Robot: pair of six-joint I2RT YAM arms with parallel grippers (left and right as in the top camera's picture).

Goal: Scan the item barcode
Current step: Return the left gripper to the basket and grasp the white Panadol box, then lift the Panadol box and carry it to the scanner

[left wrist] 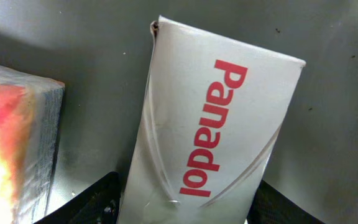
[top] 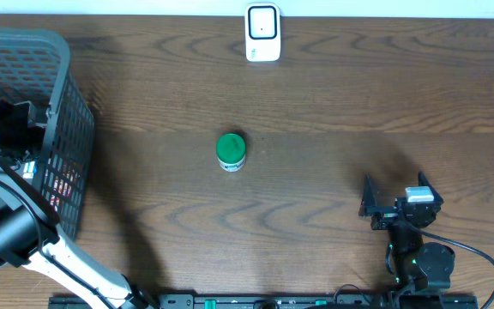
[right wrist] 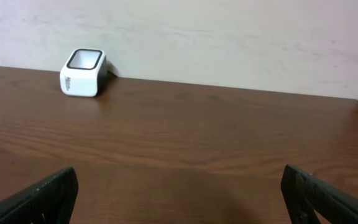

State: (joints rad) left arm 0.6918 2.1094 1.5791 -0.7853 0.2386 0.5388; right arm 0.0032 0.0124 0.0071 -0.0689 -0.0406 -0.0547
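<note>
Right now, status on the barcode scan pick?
Left gripper straddling white cardboard Panadol box inside grey mesh basket, grip unconfirmed. Right gripper open, empty. White barcode scanner at far edge; green-lidded jar stands mid-table.

Clear tabletop (top: 333, 103) between jar (top: 231, 151) and scanner (top: 262, 33); mesh basket (top: 58, 103) walls around left claw (left wrist: 185, 202).

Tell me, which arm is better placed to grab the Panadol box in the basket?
Left. The left gripper is down in the basket, straddling the box. The right gripper hangs open over the table, far from it.
</note>
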